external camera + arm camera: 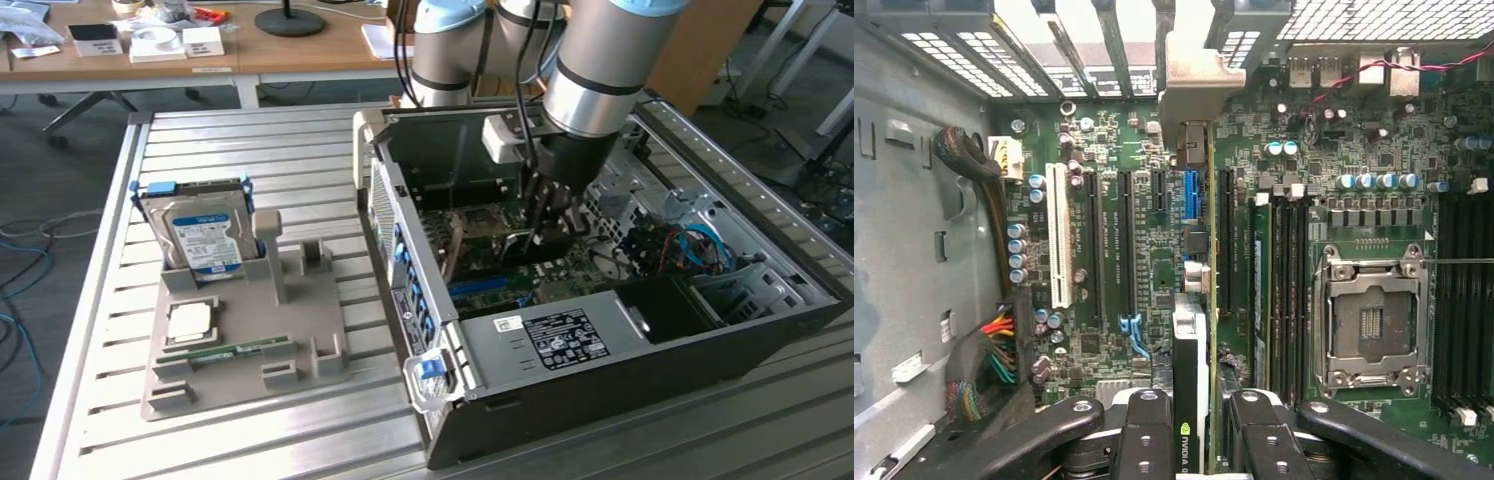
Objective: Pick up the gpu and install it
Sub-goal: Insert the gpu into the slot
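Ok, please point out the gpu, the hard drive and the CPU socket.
gpu (pixel 1190 350), wrist view, on its edge-on body.
hard drive (pixel 207 245), exterior view, on its blue-white label.
CPU socket (pixel 1369 325), wrist view, on its open centre.

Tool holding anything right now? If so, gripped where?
Yes: the gpu, pinched edge-on by the tool, one of its fingers on each flat face at the card's upper edge, above the motherboard slots.
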Action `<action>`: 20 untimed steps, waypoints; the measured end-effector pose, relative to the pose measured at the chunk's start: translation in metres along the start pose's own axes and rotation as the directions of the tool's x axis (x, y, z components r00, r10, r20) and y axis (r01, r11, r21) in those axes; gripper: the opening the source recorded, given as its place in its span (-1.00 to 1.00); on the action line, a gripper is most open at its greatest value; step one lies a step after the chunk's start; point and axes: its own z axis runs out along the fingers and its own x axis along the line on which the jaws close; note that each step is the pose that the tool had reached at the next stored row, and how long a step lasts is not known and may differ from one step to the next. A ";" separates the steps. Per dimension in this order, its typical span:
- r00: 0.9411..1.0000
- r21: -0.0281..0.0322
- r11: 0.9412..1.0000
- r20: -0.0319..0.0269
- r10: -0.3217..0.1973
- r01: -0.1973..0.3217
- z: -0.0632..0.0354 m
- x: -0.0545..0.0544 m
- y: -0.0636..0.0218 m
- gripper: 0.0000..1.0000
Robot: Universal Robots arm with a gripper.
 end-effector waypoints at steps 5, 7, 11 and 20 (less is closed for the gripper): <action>1.000 0.000 1.000 0.000 0.000 0.000 -0.0001 0.003 -0.0002 -0.47; 1.000 0.000 1.000 0.000 0.000 0.000 -0.0001 0.004 -0.0001 -0.47; 1.000 0.000 1.000 0.000 0.000 0.000 -0.0001 0.004 -0.0002 -0.47; 1.000 0.000 1.000 0.000 0.000 0.000 -0.0001 0.004 -0.0001 -0.47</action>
